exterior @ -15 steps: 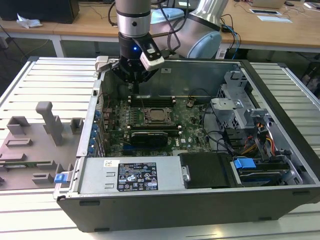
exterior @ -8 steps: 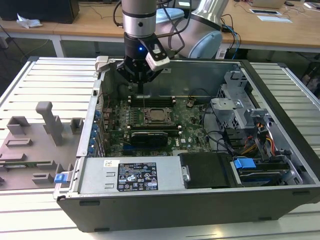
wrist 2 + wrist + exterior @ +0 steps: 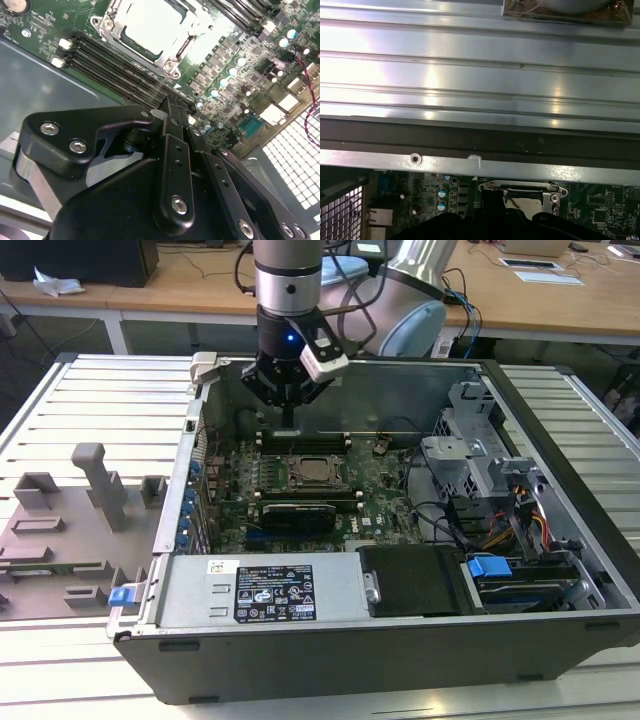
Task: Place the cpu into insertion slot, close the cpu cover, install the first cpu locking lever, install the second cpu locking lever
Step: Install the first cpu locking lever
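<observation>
The cpu (image 3: 318, 471) (image 3: 150, 22) lies flat in the insertion slot (image 3: 552, 192) on the green board inside the open computer case. Its pale top shows through the window of the cpu cover (image 3: 338, 482) (image 3: 167, 59), a silvery frame lying flat around it. My gripper (image 3: 289, 420) (image 3: 169, 106) hangs just behind the socket, over the long black memory slots (image 3: 115, 65). It is shut, with the fingers pressed together and nothing between them. It does not touch the cpu or the cover. Whether the locking levers are latched I cannot tell.
A black card (image 3: 297, 512) sits in front of the socket. The power supply (image 3: 260, 590) fills the case's near side and a drive cage (image 3: 470, 450) with cables stands at the exterior view's right. Grey fixtures (image 3: 90, 490) stand on the slatted table (image 3: 100, 390) at its left.
</observation>
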Controlling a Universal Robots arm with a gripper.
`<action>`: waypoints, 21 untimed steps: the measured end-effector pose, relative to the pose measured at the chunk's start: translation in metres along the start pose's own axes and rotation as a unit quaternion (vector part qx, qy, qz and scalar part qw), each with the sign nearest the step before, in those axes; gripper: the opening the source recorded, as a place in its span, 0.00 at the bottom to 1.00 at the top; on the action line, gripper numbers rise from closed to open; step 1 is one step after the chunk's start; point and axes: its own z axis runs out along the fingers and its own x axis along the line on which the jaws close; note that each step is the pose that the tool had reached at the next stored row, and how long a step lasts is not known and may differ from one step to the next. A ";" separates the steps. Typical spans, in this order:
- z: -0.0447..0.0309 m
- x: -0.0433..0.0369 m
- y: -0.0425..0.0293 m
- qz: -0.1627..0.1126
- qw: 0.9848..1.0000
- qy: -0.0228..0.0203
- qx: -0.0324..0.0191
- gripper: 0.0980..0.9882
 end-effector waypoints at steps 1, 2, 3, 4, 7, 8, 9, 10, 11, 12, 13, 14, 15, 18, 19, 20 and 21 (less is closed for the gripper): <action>0.0000 -0.0008 -0.0001 0.000 1.000 0.000 0.000 0.01; 0.0000 -0.0015 -0.0001 0.000 1.000 0.000 0.000 0.01; 0.0000 -0.0021 -0.0002 0.000 1.000 0.000 0.000 0.01; 0.0001 -0.0028 -0.0002 0.000 1.000 0.000 0.000 0.01; 0.0003 -0.0045 -0.0002 0.000 1.000 0.000 0.000 0.01; 0.0006 -0.0051 -0.0003 0.000 1.000 0.000 0.000 0.01; 0.0010 -0.0055 -0.0003 0.000 1.000 0.000 0.000 0.01; 0.0015 -0.0058 -0.0003 0.000 1.000 0.001 0.000 0.01; 0.0020 -0.0061 -0.0004 0.000 1.000 0.001 0.000 0.01; 0.0027 -0.0062 -0.0004 0.000 1.000 0.001 0.000 0.01; 0.0034 -0.0063 -0.0003 0.000 1.000 0.001 0.000 0.01; 0.0041 -0.0063 -0.0004 0.000 1.000 0.001 0.000 0.01; 0.0049 -0.0064 -0.0004 0.000 1.000 0.001 0.000 0.01; 0.0076 -0.0067 -0.0004 0.000 1.000 0.001 0.000 0.01; 0.0081 -0.0068 -0.0004 0.000 1.000 0.001 0.000 0.01; 0.0086 -0.0069 -0.0004 0.000 1.000 0.001 0.000 0.01; 0.0091 -0.0069 -0.0004 0.000 1.000 0.001 0.000 0.01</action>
